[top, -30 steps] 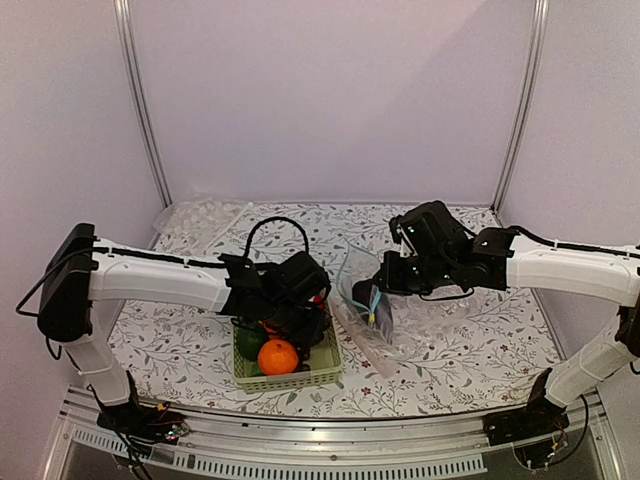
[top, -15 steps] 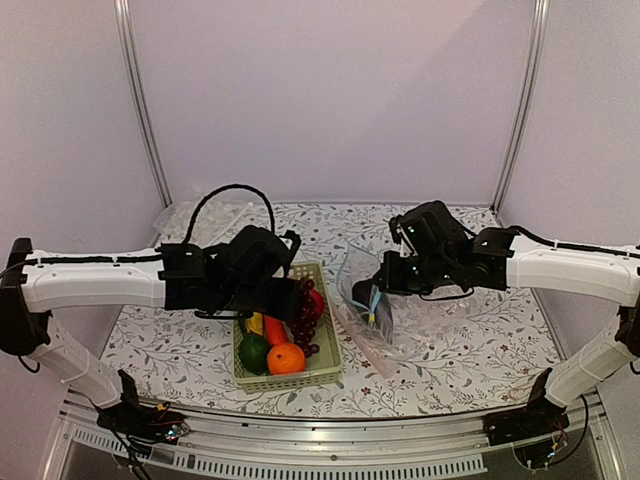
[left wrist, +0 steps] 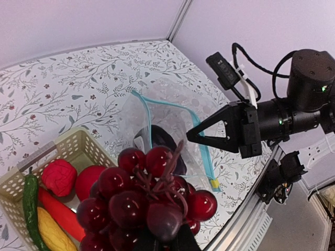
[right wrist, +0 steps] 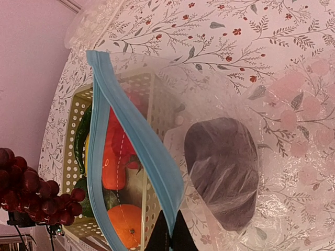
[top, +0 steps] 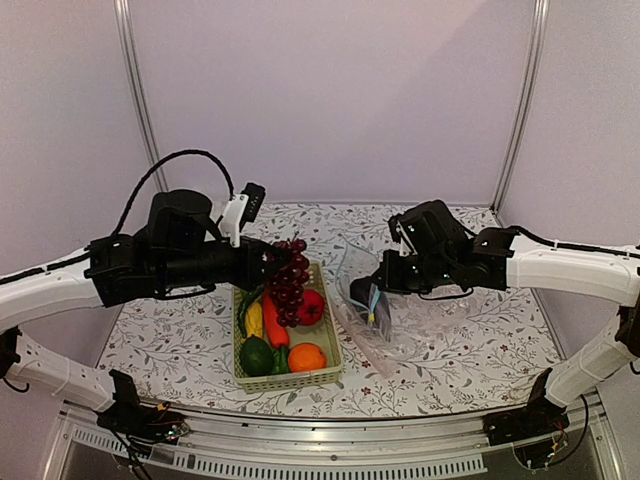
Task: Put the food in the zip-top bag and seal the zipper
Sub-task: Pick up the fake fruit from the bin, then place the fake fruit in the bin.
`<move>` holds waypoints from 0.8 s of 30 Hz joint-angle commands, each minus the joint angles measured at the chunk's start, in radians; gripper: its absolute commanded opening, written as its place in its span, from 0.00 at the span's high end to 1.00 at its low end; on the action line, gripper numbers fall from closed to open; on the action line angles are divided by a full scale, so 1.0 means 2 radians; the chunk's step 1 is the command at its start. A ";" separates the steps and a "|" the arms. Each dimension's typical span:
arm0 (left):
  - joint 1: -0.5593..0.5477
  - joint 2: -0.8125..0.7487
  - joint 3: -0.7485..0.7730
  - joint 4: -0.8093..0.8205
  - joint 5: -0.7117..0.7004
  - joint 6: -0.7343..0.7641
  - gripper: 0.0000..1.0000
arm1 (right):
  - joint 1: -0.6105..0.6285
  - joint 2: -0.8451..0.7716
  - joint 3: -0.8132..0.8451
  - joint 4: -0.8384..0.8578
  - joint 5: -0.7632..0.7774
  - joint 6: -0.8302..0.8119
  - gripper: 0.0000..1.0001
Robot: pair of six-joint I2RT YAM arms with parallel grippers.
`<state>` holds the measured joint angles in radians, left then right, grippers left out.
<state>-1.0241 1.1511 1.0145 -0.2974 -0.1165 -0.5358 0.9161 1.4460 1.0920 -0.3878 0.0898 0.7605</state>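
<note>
My left gripper (top: 271, 268) is shut on a bunch of dark red grapes (top: 289, 282) and holds it in the air above the pale green basket (top: 331, 352). In the left wrist view the grapes (left wrist: 144, 201) hide my fingers (left wrist: 163, 243). My right gripper (top: 373, 293) is shut on the light-blue zipper strip (right wrist: 137, 137) and holds the clear zip-top bag (top: 362, 318) open on its side, right of the basket. A purple eggplant (right wrist: 224, 172) lies inside the bag. An orange (top: 306, 357), a carrot (top: 273, 322), a corn cob (top: 254, 318), a red fruit (top: 311, 307) and a dark green vegetable (top: 256, 355) lie in the basket.
A bubbly plastic sheet (top: 455, 322) lies under and right of the bag, and another (top: 200, 215) lies at the back left. A thin green chili (left wrist: 29, 201) lies along the basket wall. The metal table rail (top: 330, 440) runs along the near edge.
My left arm has risen out of the basket with the grapes and drawn back to the left. The right gripper and the bag have stayed still.
</note>
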 commanded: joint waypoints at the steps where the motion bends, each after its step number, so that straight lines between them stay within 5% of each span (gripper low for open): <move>1: 0.015 -0.016 0.001 0.032 0.034 0.019 0.94 | 0.002 -0.005 0.008 0.009 -0.007 -0.007 1.00; 12: 0.069 -0.013 -0.016 -0.020 0.028 -0.022 0.94 | 0.002 -0.004 0.008 0.009 -0.009 -0.005 1.00; 24: 0.145 0.055 -0.068 0.030 0.076 -0.033 0.95 | 0.002 -0.002 0.007 0.009 -0.009 -0.006 1.00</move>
<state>-0.7681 1.2160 0.8722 -0.3046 -0.0135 -0.6113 0.9161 1.4460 1.0920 -0.3809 0.0723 0.7586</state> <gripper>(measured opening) 0.057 0.006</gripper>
